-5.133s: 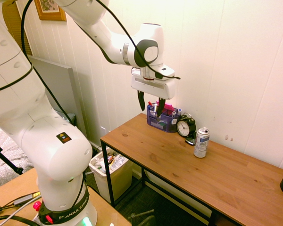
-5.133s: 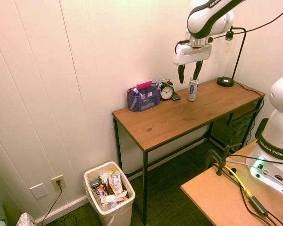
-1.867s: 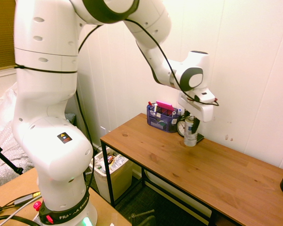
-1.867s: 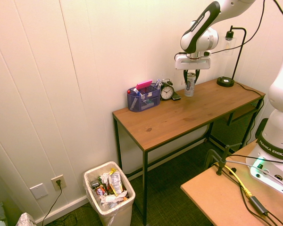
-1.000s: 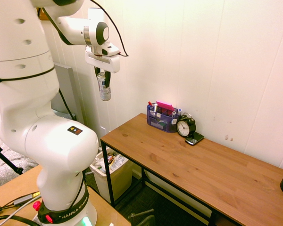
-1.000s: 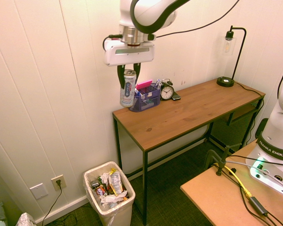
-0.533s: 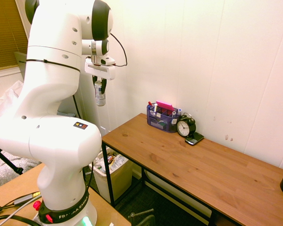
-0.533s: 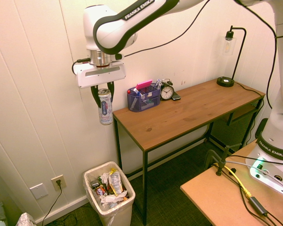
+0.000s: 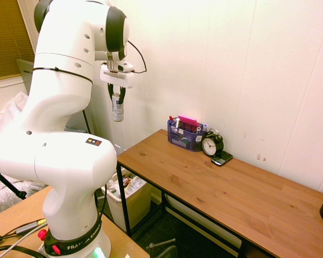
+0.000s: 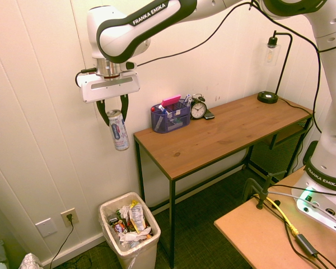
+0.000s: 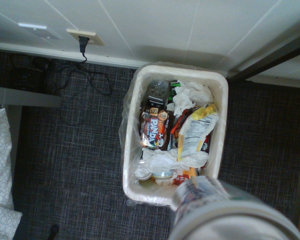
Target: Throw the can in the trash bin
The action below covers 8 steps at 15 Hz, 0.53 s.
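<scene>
Above the trash bin (image 10: 129, 235), the can (image 10: 118, 130) hangs tilted between the gripper (image 10: 113, 114) fingers. Whether they still clench it, I cannot tell.

**Open air above a crowded bin**

Clear space runs straight down to the trash bin (image 10: 129, 232), which stands on the floor beside the end of the wooden surface (image 10: 213, 137) and against the wall. The bin's mouth is open, but wrappers and crumpled paper (image 11: 172, 135) fill it nearly to the rim. The surface's dark metal leg (image 10: 139, 171) and edge bound the bin on one side; the wall closes off the back. Carpeted floor lies bare on the bin's remaining sides.
</scene>
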Tool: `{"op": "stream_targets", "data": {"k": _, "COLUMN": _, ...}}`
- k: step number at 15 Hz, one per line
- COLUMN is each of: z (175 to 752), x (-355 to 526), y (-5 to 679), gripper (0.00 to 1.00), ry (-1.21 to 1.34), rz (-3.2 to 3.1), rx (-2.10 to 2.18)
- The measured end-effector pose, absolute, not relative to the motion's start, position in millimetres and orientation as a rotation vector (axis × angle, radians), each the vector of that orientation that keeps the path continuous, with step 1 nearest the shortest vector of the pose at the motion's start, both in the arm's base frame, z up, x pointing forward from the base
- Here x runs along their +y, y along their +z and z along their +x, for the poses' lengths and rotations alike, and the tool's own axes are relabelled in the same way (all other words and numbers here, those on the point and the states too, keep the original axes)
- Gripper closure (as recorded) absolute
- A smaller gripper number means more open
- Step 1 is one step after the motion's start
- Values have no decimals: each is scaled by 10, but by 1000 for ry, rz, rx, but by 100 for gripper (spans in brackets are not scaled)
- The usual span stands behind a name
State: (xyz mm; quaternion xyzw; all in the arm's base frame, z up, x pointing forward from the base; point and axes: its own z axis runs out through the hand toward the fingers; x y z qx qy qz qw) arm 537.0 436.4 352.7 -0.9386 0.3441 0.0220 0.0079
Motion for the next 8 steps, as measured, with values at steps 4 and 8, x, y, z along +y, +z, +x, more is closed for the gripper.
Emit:
{"op": "stream_targets", "data": {"k": 4, "z": 5389, "x": 4352, "y": 3526, "gripper": 0, "ry": 67, "rz": -2926, "rx": 1082}}
{"op": "stream_targets", "data": {"k": 8, "z": 5548, "x": 4056, "y": 3737, "gripper": 0, "ry": 36, "rz": -2853, "rx": 1126}}
